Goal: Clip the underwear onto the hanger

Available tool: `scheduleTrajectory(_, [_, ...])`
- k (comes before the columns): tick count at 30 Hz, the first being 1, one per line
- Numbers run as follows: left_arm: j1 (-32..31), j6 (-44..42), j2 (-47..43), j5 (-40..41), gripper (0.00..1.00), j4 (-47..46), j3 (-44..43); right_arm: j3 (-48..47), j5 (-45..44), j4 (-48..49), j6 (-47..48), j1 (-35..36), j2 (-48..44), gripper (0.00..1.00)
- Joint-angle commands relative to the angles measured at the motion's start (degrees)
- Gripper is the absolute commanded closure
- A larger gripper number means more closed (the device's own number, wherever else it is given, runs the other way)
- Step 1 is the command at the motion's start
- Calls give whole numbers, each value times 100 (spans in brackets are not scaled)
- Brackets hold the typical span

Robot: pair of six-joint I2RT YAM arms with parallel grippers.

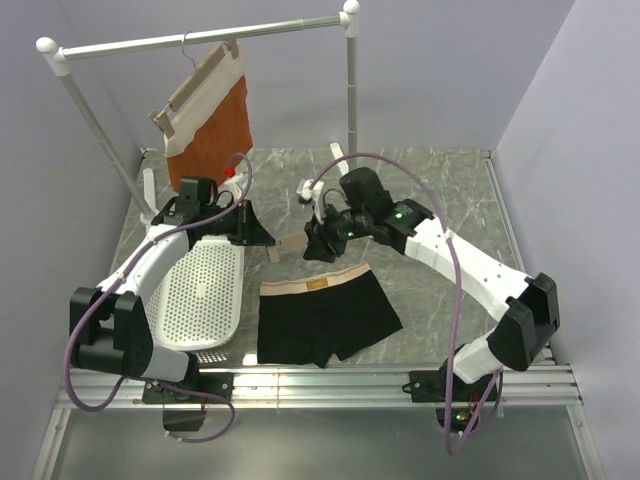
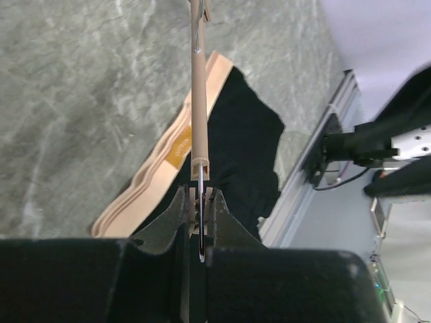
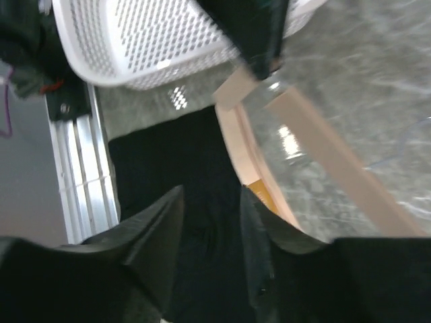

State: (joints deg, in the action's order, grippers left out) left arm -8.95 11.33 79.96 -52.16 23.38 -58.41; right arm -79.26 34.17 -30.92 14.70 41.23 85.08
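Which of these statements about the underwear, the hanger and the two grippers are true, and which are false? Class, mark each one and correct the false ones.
1. The black underwear lies spread out on the table. True.
2. The left gripper is shut on one end of the wooden hanger. True.
3. The right gripper is pinching the waistband. False: its fingers are open with nothing between them, above the underwear.
4. The orange garment is in the white basket. False: it hangs from the rail at the back.
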Motion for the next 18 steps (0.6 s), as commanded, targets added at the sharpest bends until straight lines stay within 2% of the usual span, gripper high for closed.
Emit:
scheduleTrajectory(1, [16,-342,115,66,100,-184,-135,131,143,288,112,331,297,56])
scheduleTrajectory(4, [16,-386,247,136,100,-175,-197,113,-340,559,-2,604,684,61])
scheduleTrajectory(9, [16,-386,423,136,100,-263,-232,402,-1017,1306,-336,965,1036,63])
scheduleTrajectory(12, [16,-421,494,171,100,-290,-302,621,-1202,1816,-511,1080,1256,59])
scheduleTrajectory(14, [25,-491,625,180,100,-220,-364,885,-1325,2509,-782,1071,1292,53])
scheduleTrajectory(18, [113,-632,828,84,100,-132,-496,1597,-1588,3765,-1153,1089,1239,51])
